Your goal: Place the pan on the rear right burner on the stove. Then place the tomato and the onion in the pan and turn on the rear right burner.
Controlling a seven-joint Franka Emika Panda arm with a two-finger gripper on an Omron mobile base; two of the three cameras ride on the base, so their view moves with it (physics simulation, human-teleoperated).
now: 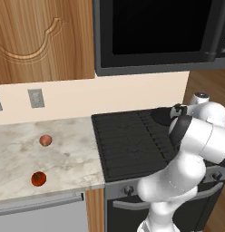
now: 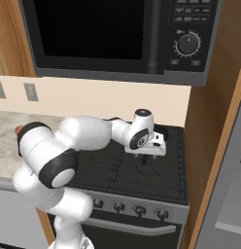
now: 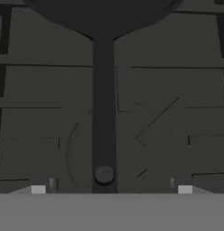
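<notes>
The black pan (image 3: 102, 13) rests on the rear right burner (image 1: 148, 121) of the stove (image 1: 128, 145), its thin handle (image 3: 104, 113) pointing toward the stove's front. My gripper (image 3: 111, 189) hangs open just above the handle's end, one fingertip (image 3: 38, 189) far to each side and neither touching it. From the right, the gripper (image 2: 149, 158) is over the grates in front of the pan (image 2: 163, 130). The tomato (image 1: 38, 178) lies near the counter's front edge. Behind it, apart, sits the pale onion (image 1: 45, 140).
A black microwave (image 2: 117, 36) hangs above the stove. The marble counter (image 1: 64, 154) runs left of the stove, with a wall outlet (image 1: 36, 98) behind it. A wooden panel (image 2: 215, 146) bounds the stove's right side. Knobs (image 2: 139, 210) line the stove's front.
</notes>
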